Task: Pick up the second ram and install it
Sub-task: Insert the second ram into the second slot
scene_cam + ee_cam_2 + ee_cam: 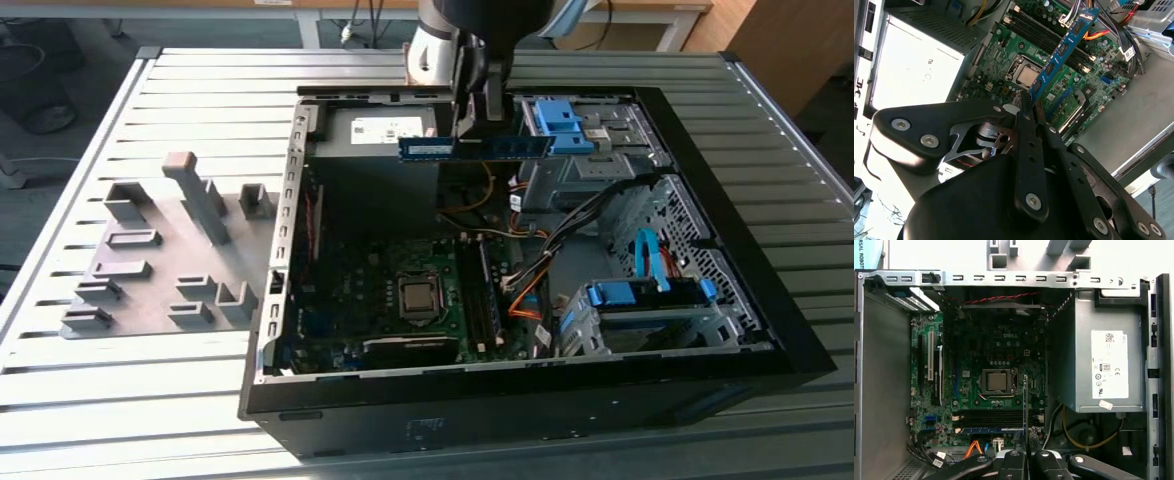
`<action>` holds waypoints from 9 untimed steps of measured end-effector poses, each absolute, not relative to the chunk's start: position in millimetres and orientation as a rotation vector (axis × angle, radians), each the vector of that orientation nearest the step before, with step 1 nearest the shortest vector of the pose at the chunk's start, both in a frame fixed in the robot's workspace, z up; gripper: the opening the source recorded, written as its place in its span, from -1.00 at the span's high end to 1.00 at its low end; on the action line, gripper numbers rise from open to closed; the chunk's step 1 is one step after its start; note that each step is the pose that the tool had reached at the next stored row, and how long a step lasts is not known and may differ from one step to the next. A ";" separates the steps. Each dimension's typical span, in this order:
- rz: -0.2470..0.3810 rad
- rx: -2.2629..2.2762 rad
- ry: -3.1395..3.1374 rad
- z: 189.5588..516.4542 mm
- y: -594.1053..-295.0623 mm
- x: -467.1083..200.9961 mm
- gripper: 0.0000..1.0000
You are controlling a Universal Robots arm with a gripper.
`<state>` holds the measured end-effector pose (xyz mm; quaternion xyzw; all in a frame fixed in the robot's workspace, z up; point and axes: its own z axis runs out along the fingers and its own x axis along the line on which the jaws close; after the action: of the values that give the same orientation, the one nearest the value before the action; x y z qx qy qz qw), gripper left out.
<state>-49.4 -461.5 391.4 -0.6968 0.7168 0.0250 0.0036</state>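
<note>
Gripper (1029, 107) clamped on second ram (1064, 52), held horizontal above open computer case (747, 330), over motherboard (979, 355).

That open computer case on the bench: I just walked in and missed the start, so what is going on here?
The robot arm's pincer is shut on a long, flat blue memory stick with black chips, holding it in the air above the green motherboard inside the open black computer case. The stick is not yet seated. The grey plastic holder tray lies beside the case, on the exterior view's left.
</note>
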 end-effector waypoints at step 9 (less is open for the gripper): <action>0.077 -1.995 2.411 390.2 -461.6 -49.4 0.72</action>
<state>-49.4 -461.6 390.2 -0.6373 0.7702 0.0246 0.0055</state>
